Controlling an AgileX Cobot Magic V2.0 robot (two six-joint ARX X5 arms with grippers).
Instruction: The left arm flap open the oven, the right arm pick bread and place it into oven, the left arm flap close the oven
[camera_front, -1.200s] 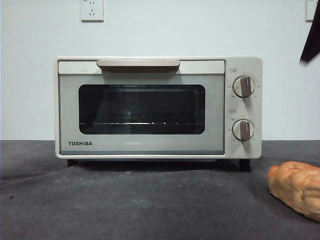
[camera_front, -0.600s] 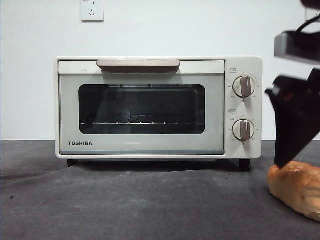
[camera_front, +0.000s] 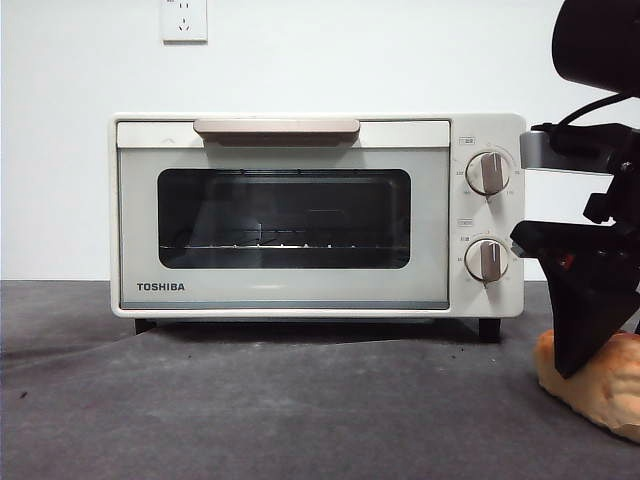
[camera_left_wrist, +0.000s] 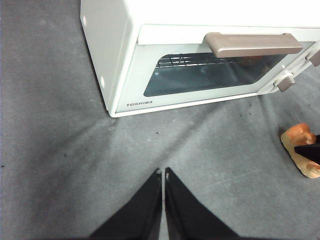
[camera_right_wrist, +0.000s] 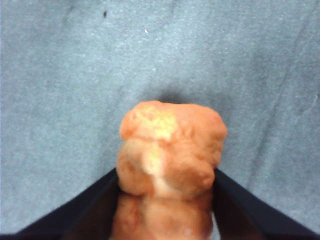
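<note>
Right gripper (camera_right_wrist: 165, 200) straddles the bread (camera_right_wrist: 170, 150) on the table beside the shut oven (camera_front: 300, 215), jaws spread at its flanks; you should squeeze gently mid-loaf, since it looks light and crushable.

perhaps a lab: bare wall (camera_front: 400, 60), socket (camera_front: 183, 20).
</note>
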